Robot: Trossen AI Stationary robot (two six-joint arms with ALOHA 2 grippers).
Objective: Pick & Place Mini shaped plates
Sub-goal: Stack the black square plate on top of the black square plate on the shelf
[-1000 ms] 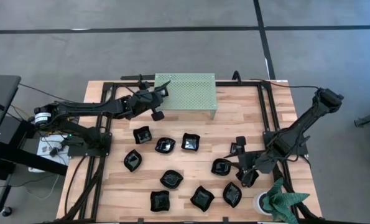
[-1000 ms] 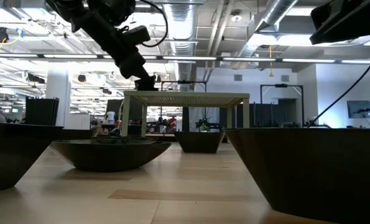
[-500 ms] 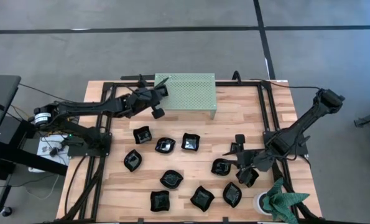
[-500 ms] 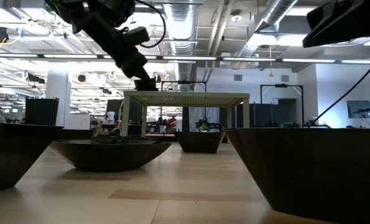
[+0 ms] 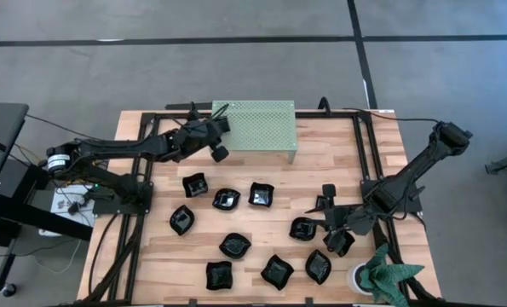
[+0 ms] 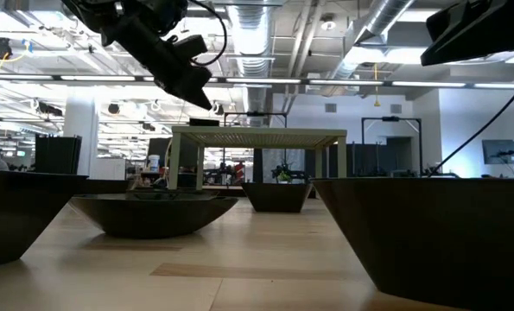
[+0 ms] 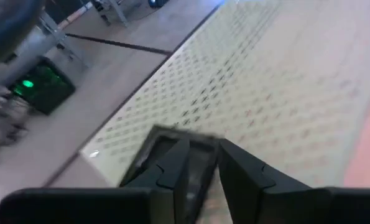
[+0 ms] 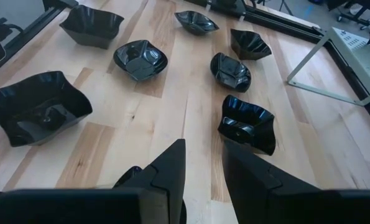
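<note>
Since earlier, left gripper (image 5: 220, 141) spread fingers over stand's (image 5: 255, 125) 9 o'clock edge; plate (image 7: 148, 158) lay there; right gripper's (image 5: 331, 228) fingers stood apart, idle.

No text, label, brand, number or sign can be read in any view; nothing legible is carried by the table (image 5: 338, 153), the stand (image 5: 255, 126) or the plates (image 8: 140, 59).

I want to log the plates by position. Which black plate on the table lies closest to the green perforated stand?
The square-ish plate at the left end of the upper row, just below the stand and its left corner. The other plates lie farther down the table.
</note>
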